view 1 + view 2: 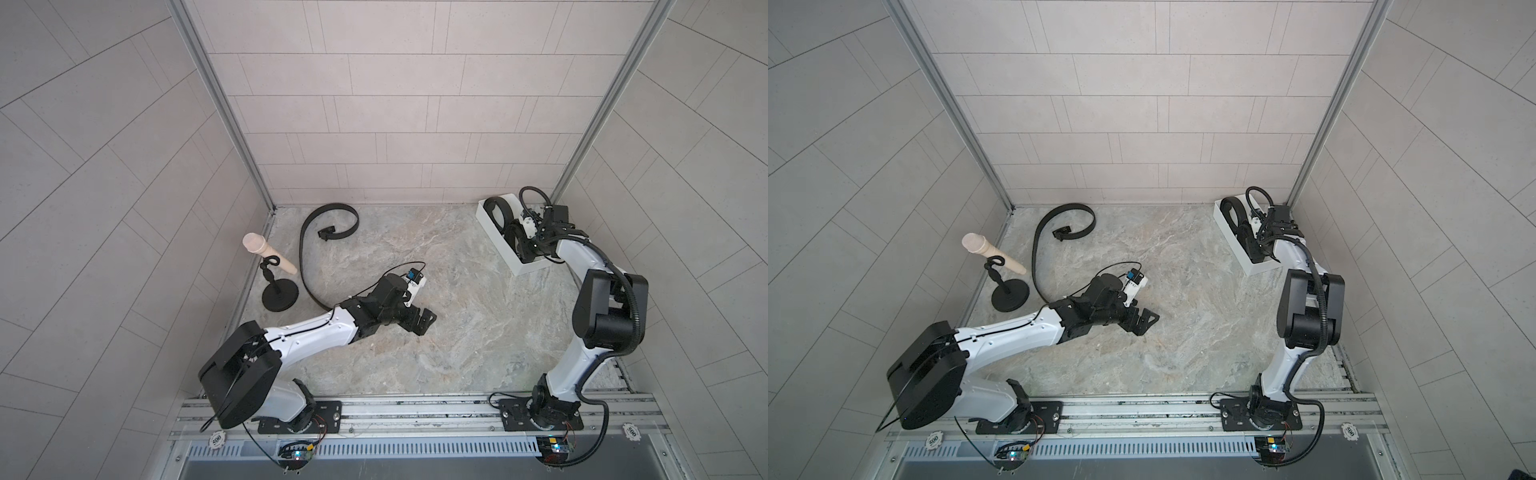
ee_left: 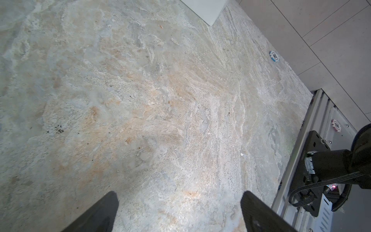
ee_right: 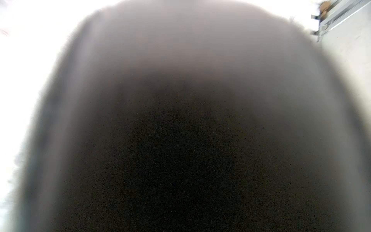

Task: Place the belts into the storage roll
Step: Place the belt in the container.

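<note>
Marbled grey-beige stone for the table (image 1: 457, 332). Nearest, left of middle: the left gripper (image 1: 423, 323), low over bare stone. Grips nothing, with jaws spread wide and dark fingers (image 2: 259, 211) far apart in the wrist view, only table between.

Further back, by the left wall: a black round-based stand (image 1: 279, 296) carrying a tilted beige peg (image 1: 274, 257). Just beside it, a loose belt (image 1: 301, 253) flat on the table. Runs back in a long curve, then hooks round to its buckle (image 1: 327, 232) near the rear wall, well apart from the tray.

Far right corner: the white storage roll (image 1: 496, 239). Holds a coiled belt (image 1: 511, 216) on edge in its rearmost compartment. Nearer compartment: the right gripper (image 1: 525, 251) down inside, close by a second black coil (image 1: 511, 235), mostly hidden. No telling the state of those jaws, with only a dark blur against the lens in the right wrist view.
</note>
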`<move>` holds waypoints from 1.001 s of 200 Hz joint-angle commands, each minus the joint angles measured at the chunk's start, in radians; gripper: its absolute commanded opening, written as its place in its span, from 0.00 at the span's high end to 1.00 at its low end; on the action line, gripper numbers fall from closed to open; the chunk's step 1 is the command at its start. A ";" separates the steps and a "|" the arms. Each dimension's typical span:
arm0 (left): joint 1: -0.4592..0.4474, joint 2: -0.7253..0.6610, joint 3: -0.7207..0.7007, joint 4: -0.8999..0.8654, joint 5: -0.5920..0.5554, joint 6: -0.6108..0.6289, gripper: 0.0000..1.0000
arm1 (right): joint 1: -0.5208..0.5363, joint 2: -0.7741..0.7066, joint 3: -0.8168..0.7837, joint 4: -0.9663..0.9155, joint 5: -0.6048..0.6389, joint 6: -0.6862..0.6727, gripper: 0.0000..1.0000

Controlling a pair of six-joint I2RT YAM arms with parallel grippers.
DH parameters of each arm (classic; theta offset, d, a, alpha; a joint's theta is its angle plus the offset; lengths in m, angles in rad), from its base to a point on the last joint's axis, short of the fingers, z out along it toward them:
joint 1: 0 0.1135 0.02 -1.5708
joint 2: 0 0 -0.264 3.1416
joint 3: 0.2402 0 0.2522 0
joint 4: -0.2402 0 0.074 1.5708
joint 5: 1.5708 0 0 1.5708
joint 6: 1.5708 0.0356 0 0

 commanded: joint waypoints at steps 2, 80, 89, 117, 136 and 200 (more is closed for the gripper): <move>0.004 -0.017 -0.009 0.004 0.001 0.011 0.00 | 0.047 -0.005 -0.039 -0.039 -0.104 0.103 0.75; 0.004 -0.043 -0.024 0.011 -0.009 0.007 0.00 | 0.165 -0.010 -0.061 -0.109 0.135 0.076 0.75; 0.004 -0.048 -0.024 0.009 -0.012 0.008 0.00 | 0.163 -0.013 -0.075 -0.107 0.187 0.081 0.76; 0.004 -0.064 -0.024 -0.001 -0.022 0.011 0.00 | 0.124 -0.050 -0.119 -0.068 0.216 0.144 0.71; 0.003 -0.068 -0.025 -0.001 -0.025 0.012 0.00 | 0.116 -0.058 -0.110 -0.069 0.181 0.133 0.57; 0.004 -0.112 -0.036 -0.013 -0.049 0.009 0.00 | 0.114 -0.092 -0.050 -0.159 0.111 0.095 0.32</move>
